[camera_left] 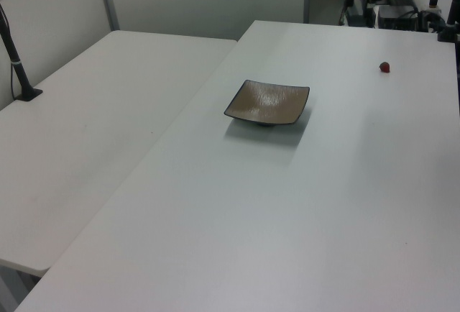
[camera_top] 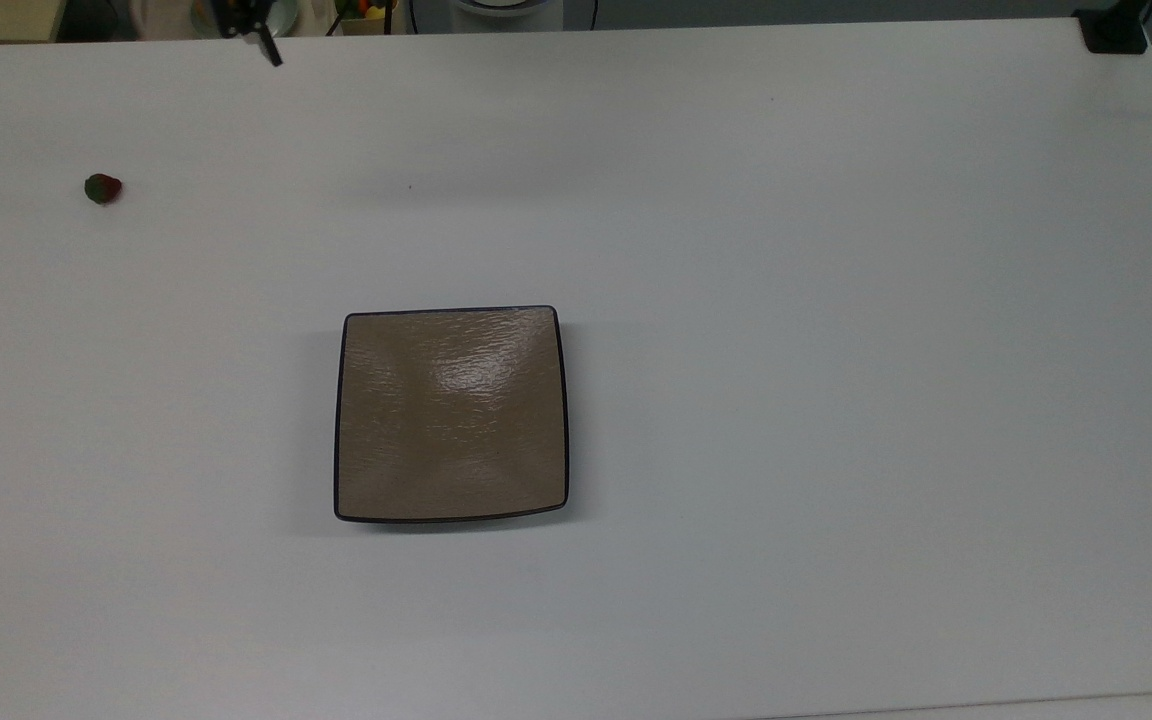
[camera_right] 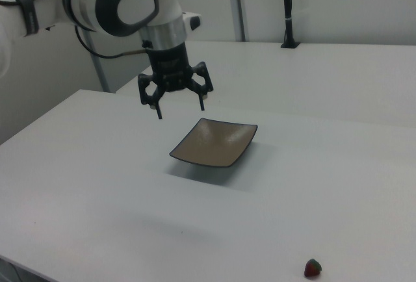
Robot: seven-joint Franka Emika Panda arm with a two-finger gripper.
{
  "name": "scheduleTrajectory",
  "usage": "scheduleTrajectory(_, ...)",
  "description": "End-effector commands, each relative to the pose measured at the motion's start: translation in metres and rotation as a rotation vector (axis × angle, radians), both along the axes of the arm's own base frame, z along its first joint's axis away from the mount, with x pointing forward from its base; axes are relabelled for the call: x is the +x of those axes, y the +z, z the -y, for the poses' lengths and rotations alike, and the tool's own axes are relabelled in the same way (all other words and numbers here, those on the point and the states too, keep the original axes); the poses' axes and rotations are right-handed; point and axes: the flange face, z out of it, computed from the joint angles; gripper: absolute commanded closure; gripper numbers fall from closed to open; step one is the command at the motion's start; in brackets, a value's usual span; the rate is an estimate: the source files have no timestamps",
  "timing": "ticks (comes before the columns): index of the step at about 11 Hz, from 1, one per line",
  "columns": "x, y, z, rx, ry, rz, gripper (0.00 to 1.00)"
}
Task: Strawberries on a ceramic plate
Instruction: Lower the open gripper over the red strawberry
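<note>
The strawberry [camera_top: 103, 188], tiny and red with a green cap, lies alone on the white table toward the top view's left; I also see the strawberry [camera_left: 385, 67] and the strawberry [camera_right: 312, 268] from both sides. The square tan ceramic plate [camera_top: 451, 413] with a dark rim sits bare mid-table, seen too as the plate [camera_left: 267, 102] and the plate [camera_right: 214, 142]. My gripper [camera_right: 181, 112] hangs open and holds nothing, high above the table, short of the strawberry. One of its fingers [camera_top: 271, 51] pokes in at the top view's upper edge.
A black clamp [camera_top: 1114, 30] grips the table's corner at the top view's upper right. A second white table [camera_left: 86, 132] adjoins in the left view, carrying a black post [camera_left: 18, 67]. Clutter and a round pale plate [camera_top: 281, 15] lie beyond the far edge.
</note>
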Motion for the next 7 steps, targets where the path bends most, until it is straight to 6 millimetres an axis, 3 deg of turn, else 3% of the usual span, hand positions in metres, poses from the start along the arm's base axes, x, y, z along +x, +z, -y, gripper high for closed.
scheduleTrajectory(1, -0.002, -0.014, 0.043, -0.002, 0.009, -0.008, 0.0)
scheduleTrajectory(4, 0.001, -0.035, 0.095, -0.017, 0.015, 0.008, 0.0)
scheduleTrajectory(7, 0.003, -0.073, 0.128, -0.021, 0.031, -0.004, 0.0)
